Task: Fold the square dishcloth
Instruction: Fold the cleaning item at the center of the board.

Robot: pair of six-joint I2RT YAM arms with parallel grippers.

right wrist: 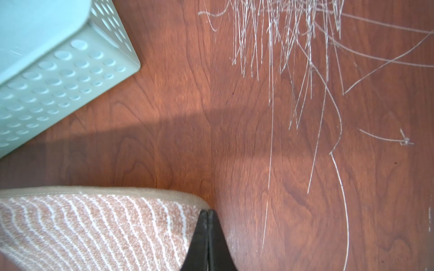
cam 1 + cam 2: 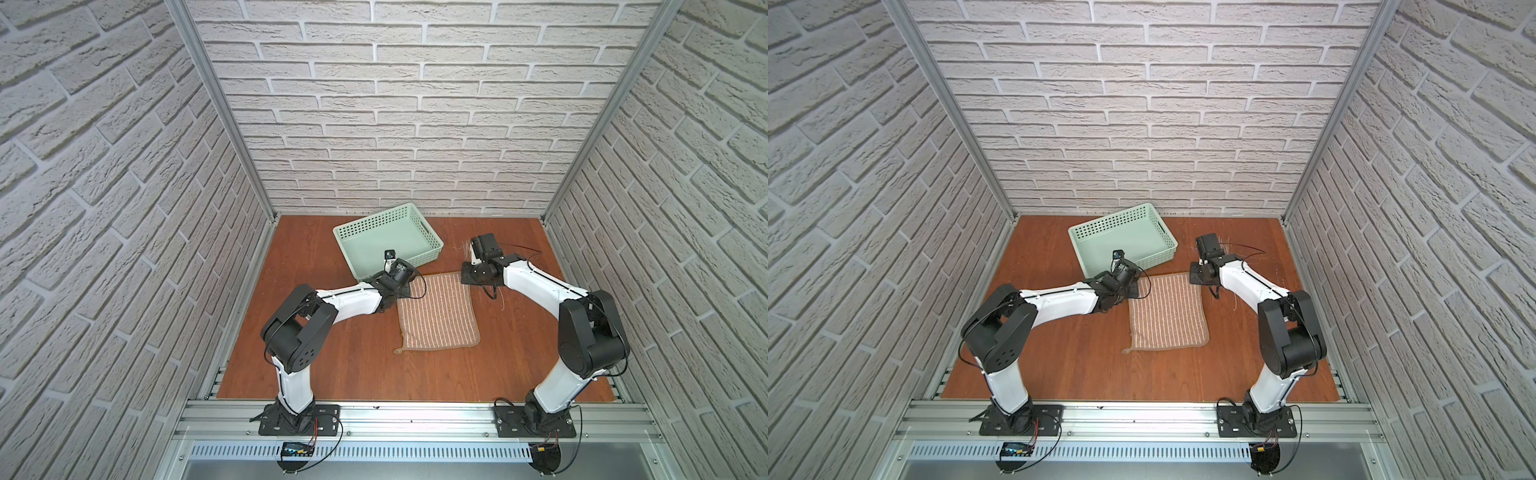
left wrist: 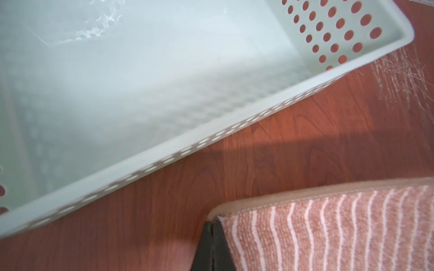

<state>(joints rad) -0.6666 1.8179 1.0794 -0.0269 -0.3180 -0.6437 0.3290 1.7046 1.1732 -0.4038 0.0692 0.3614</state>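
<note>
Both sets of jaws are clamped tight, each apparently pinching a far corner of the square dishcloth [image 2: 436,316]: left gripper [image 3: 212,225] on one, right gripper [image 1: 207,215] on the other. The cloth's far edge is lifted off the table [image 2: 332,353], near the basket [image 2: 374,216]. Risks: the pinch is only on the edging, so a corner could slip out mid-fold. Uneven arm travel would skew the fold. The left wrist could clip the basket.

"What's round the bench, then?"

"Pale brick-pattern walls [image 2: 415,124] on three sides, with silver metal posts [image 2: 220,108] in the far corners."

"And underneath?"

"A reddish wood-grain tabletop [image 2: 332,353], evenly lit. Pale scratches [image 1: 293,58] lie just beyond the right end effector [image 1: 208,212], and a soft shadow band [image 1: 164,131] crosses ahead of it."
</note>
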